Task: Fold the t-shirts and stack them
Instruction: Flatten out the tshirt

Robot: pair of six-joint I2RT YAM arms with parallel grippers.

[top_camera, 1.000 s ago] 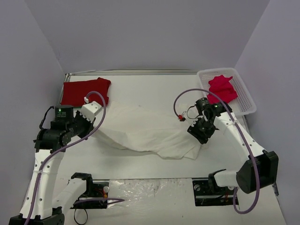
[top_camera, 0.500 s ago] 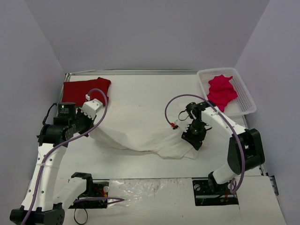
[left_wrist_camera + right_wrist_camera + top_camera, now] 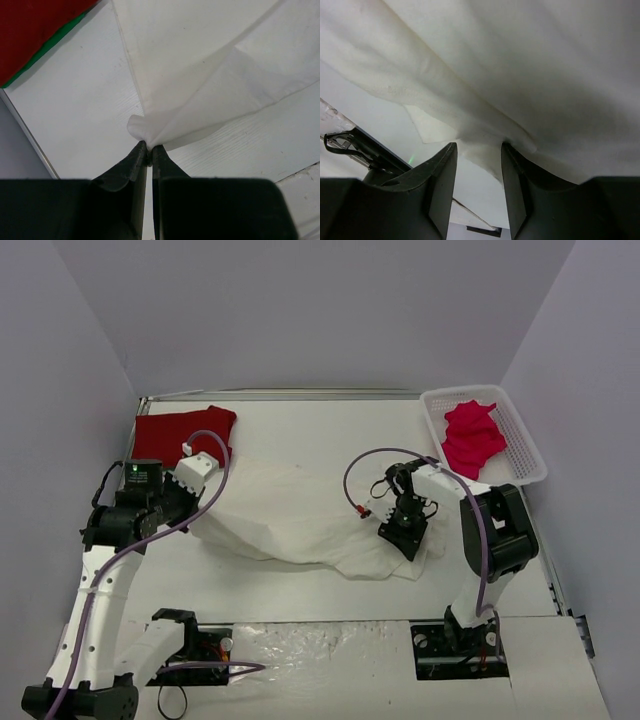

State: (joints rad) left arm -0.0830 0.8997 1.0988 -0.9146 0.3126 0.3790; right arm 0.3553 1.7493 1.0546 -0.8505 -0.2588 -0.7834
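The large t-shirt [image 3: 300,520] lies spread on the table [image 3: 330,430], my left gripper [image 3: 149,147] at its left edge, my right gripper [image 3: 478,146] over its right end. Far left: folded t-shirts [image 3: 170,435]. Far right: basket [image 3: 527,460], crumpled t-shirt [image 3: 472,435] in it.

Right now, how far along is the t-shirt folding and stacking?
Done, it seems: the red t-shirt lies folded flat on a green one at the far left. In hand: the cream-white t-shirt lies spread out, unfolded. The left gripper is shut on its left edge, and the right gripper is closing at its right edge. Left: the pinkish-red t-shirt is crumpled in the basket.
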